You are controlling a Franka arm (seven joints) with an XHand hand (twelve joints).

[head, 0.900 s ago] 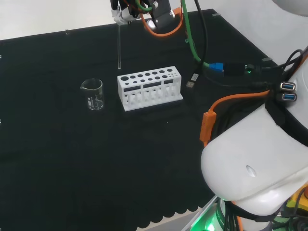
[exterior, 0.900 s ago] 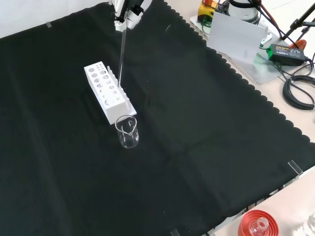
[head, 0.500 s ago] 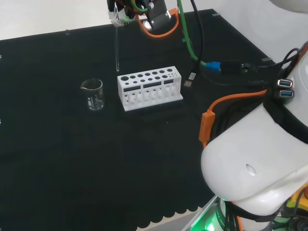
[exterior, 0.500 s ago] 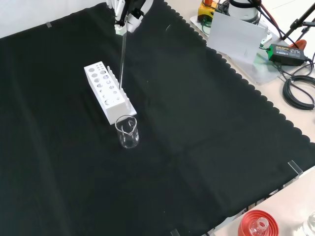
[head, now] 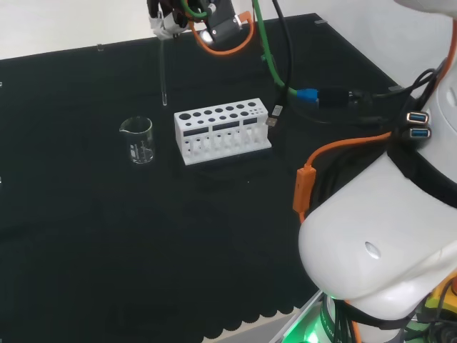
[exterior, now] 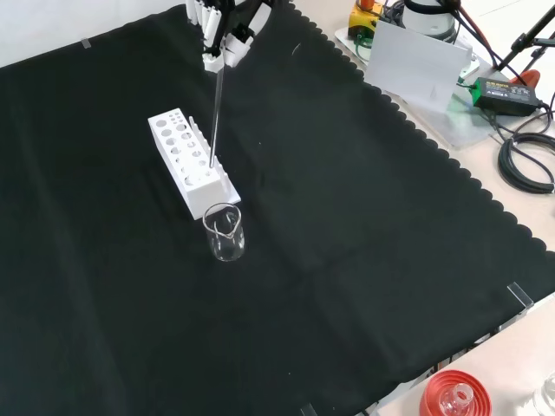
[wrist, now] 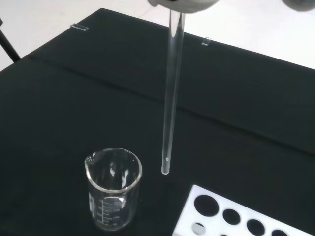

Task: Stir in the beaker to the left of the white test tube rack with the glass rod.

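A clear glass beaker [head: 138, 139] stands on the black cloth just left of the white test tube rack [head: 221, 131] in the head view. In the front view the beaker [exterior: 225, 231] is nearer than the rack [exterior: 190, 162]. The hand [head: 166, 16] is at the top edge, fingers curled round the upper end of a glass rod [head: 164, 71] that hangs upright. The rod's tip is in the air, above the cloth between beaker and rack. From the wrist, the rod [wrist: 171, 98] ends beside the beaker [wrist: 113, 188], outside its rim. The hand [exterior: 222, 39] shows at the front view's top.
Orange, green and black cables [head: 285, 78] trail from the wrist to the right of the rack. The arm's white links [head: 378, 243] stand at the right. Off the cloth in the front view lie a red ribbed stand [exterior: 453, 394], a white sheet [exterior: 416, 65] and black cables [exterior: 526, 160].
The hand has carried the rod to the left in the head view, toward the beaker, and the rod stays upright. Beaker and rack have not moved.
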